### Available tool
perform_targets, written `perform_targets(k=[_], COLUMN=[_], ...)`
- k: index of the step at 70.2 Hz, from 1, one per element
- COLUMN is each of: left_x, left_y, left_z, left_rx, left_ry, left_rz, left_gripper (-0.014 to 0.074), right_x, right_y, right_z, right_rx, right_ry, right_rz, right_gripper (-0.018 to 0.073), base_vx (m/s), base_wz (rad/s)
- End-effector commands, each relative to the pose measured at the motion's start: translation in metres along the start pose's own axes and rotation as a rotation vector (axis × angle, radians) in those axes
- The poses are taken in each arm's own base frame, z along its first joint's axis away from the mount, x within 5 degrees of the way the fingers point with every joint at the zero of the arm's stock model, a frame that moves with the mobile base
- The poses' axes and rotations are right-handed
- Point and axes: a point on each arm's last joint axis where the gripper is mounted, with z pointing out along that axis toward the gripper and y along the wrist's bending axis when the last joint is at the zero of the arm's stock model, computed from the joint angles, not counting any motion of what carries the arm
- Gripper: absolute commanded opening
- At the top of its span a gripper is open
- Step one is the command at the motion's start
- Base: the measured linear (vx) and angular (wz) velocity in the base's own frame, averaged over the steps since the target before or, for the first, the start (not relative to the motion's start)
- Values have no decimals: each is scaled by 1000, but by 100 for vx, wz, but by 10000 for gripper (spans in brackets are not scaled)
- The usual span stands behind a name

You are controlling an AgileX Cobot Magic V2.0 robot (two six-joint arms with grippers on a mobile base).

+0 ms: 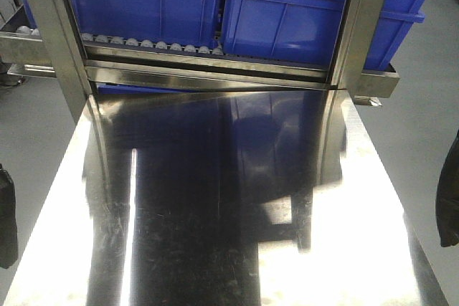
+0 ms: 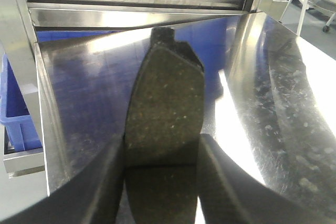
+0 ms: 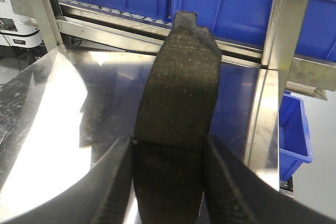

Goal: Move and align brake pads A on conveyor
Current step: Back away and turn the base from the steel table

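In the left wrist view, the left claw (image 2: 160,148) is closed partway. Its two dark fingers (image 2: 107,182) press the long sides of a dark grey, curved oblong brake pad (image 2: 165,108). The pad's rough, speckled face is turned to the camera. It reaches from the bottom centre of the frame up to a notched darker tip in the upper middle. It hangs over the mirror-bright steel surface (image 2: 278,103).

The surface's side edge runs down the left of the frame, with a blue plastic bin (image 2: 16,114) below and beyond it. Across the top, the surface ends at a horizontal steel rack rail (image 2: 136,17), and hardly any steel shows between the pad's tip and that rail.

In the right wrist view, the right claw (image 3: 168,148) has the same partial closure. Its fingers (image 3: 113,182) pinch a second dark grey brake pad (image 3: 178,87), which also points up the middle of the frame. The surface (image 3: 52,103) spreads widest at the left. At the right it stops at a straight edge beneath a steel upright post (image 3: 286,19), and a low blue crate (image 3: 294,129) sits past that edge.

The front view shows the surface (image 1: 215,213) filling the lower frame, with large blue storage bins (image 1: 287,12) on a roller track (image 1: 150,46) along the top.
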Motion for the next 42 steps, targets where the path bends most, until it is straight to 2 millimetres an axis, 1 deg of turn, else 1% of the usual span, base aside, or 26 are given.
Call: perform_targets(k=[1, 42], left_x=[-17, -17], left_y=[-3, -3], left_z=[-4, -4], left_rx=[25, 25], left_ry=[-112, -112], left_rz=[4, 4], left_gripper=[153, 153], right_x=[-17, -17], right_y=[1, 1], right_z=[-4, -4], right_rx=[-6, -6], right_ry=[-119, -119], right_rz=[-21, -21], right_gripper=[-3, -3], base_vx=[0, 0], base_wz=[0, 0])
